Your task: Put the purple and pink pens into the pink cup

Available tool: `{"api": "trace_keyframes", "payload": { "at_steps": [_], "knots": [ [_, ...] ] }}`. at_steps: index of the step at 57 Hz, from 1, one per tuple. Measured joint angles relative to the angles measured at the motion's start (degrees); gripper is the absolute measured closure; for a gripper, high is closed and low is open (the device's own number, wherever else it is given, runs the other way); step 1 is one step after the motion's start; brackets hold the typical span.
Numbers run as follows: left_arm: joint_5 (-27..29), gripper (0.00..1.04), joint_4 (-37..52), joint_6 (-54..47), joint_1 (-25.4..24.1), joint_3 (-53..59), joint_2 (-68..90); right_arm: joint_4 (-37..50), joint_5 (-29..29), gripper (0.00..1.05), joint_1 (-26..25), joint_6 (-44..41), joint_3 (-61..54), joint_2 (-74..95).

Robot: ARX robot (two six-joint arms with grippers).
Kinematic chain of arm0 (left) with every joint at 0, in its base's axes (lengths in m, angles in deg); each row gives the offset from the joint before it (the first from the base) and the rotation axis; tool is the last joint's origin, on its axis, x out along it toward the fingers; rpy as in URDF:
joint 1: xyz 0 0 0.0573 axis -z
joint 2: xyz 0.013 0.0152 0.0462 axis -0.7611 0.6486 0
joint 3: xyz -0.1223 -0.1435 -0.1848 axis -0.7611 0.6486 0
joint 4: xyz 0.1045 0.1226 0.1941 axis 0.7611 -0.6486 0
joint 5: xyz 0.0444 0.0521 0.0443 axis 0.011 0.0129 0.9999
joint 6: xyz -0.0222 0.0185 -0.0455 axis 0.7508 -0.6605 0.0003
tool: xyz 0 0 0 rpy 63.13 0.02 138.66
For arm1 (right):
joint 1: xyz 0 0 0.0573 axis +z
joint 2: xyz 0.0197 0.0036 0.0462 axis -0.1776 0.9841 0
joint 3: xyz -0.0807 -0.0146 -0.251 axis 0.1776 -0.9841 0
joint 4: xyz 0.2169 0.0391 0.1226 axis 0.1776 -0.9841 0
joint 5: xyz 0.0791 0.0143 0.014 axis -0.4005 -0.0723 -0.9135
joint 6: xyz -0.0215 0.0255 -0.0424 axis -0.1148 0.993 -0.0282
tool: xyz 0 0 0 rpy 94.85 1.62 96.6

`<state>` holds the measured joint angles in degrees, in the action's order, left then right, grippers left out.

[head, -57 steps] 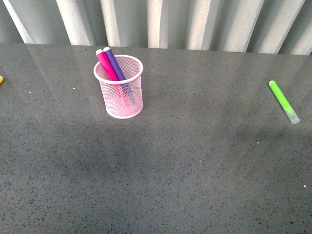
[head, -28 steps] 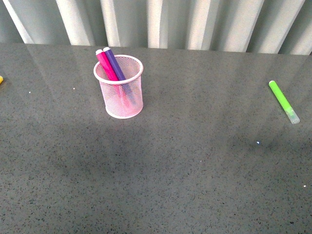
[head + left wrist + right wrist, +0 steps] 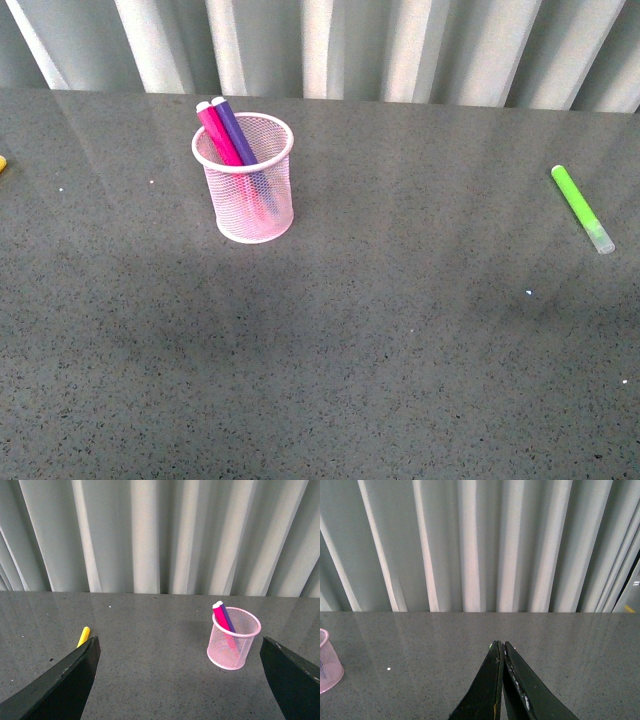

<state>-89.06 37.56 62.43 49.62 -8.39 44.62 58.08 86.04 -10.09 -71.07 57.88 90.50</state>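
Note:
The pink cup [image 3: 245, 195] stands upright at the back left of the grey table. The pink pen [image 3: 215, 128] and the purple pen [image 3: 232, 125] lean inside it side by side, pale caps up, above the rim. In the left wrist view the cup [image 3: 234, 647] holds both the pink pen [image 3: 221, 617] and the purple pen [image 3: 226, 619]. My left gripper [image 3: 180, 638] is open and empty, well short of the cup. My right gripper [image 3: 500, 643] is shut on nothing, and the cup [image 3: 327, 662] shows far off at the frame's edge. Neither arm shows in the front view.
A lime-green marker [image 3: 580, 205] lies at the right side of the table. A yellow marker [image 3: 83, 636] lies near the left side, and only its tip [image 3: 2, 163] shows in the front view. A pleated grey curtain [image 3: 320, 45] runs behind the table's far edge.

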Motion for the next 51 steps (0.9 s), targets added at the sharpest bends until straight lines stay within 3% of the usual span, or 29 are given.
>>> {"api": "trace_keyframes", "payload": {
  "at_steps": [27,33,51],
  "knots": [
    [0.0,0.07,0.0,0.0,0.0,0.0,0.0,-8.6,0.0,1.01,0.0,0.0,0.0,-8.7],
    [0.0,0.07,0.0,0.0,0.0,0.0,0.0,-18.3,0.1,1.01,0.0,0.0,0.0,-16.6],
    [0.0,0.07,0.0,0.0,0.0,0.0,0.0,-18.7,0.1,0.99,0.0,0.0,0.0,-18.3]
  ]
}}
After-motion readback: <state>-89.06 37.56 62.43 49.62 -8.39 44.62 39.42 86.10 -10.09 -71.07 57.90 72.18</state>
